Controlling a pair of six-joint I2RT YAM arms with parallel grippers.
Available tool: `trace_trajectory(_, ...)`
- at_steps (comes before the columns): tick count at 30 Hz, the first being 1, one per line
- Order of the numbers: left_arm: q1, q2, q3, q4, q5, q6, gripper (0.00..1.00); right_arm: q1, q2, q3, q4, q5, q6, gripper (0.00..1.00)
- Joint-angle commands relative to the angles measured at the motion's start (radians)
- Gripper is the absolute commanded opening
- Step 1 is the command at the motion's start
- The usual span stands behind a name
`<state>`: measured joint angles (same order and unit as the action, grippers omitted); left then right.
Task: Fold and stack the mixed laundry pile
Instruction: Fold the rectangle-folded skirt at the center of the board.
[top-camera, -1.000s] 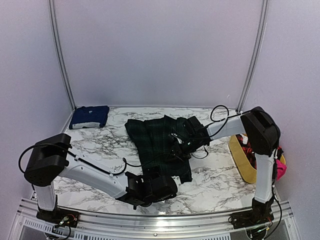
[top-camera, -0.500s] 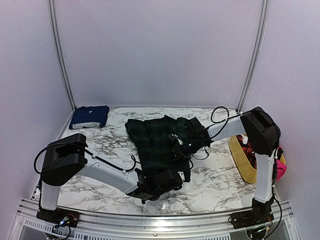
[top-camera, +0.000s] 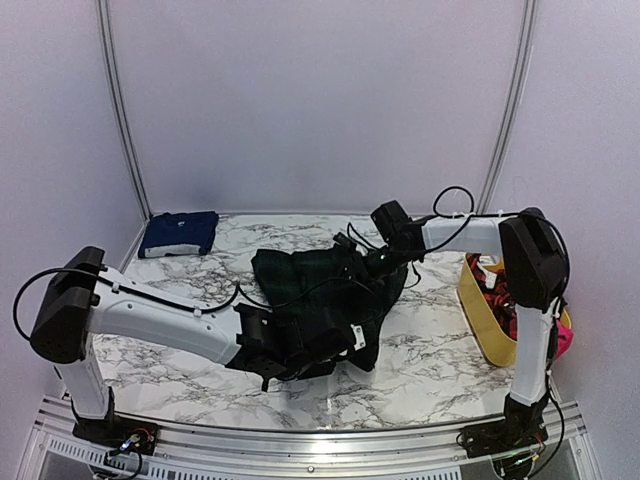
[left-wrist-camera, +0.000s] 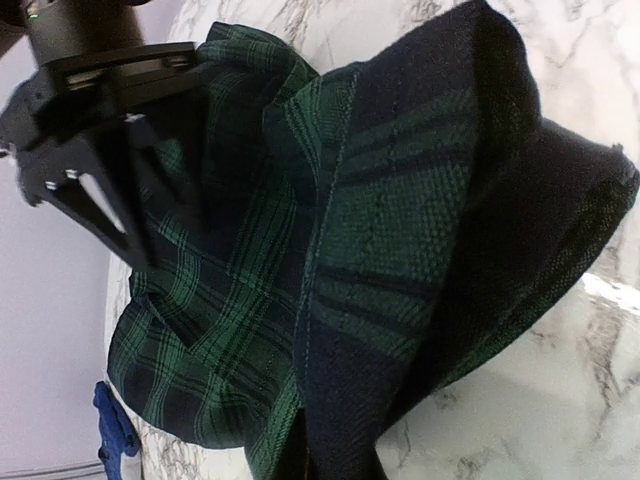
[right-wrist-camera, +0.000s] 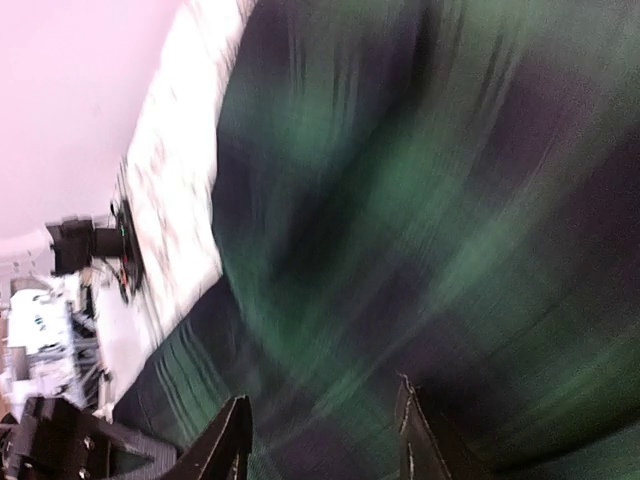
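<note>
The dark green-and-navy plaid garment lies bunched in the middle of the marble table. My left gripper is shut on the garment's near edge, and that edge folds up over the rest of the plaid garment; the cloth hides the fingers in the left wrist view. My right gripper hovers open just above the garment's far right part. In the blurred right wrist view the right gripper has nothing between its fingers, with the plaid garment beneath. A folded navy-blue cloth rests at the far left corner.
A yellow plastic tub stands at the right edge beside the right arm's base, holding a red-and-black piece. A pink piece hangs at its outer side. White walls and metal rails enclose the table.
My left gripper has shut on the plaid garment's near edge and pulled it up and back. My right gripper has opened, let go of the cloth and risen toward the far right.
</note>
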<state>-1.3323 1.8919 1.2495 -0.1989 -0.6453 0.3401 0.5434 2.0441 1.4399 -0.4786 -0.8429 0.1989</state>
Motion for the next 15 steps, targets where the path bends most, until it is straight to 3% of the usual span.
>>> trace_trajectory(1,-0.012,-0.093,0.093,-0.305,0.213,-0.126,0.0,-0.04,0.035,0.158,-0.095,0.009,-0.075,0.46)
trace_trajectory(7,-0.008,-0.126,0.22,-0.506,0.321,-0.193,0.0,0.047,0.11,0.105,-0.015,-0.047,-0.084,0.4)
trace_trajectory(15,0.074,-0.137,0.42,-0.642,0.373,-0.209,0.0,0.198,0.054,-0.264,0.239,-0.083,-0.017,0.36)
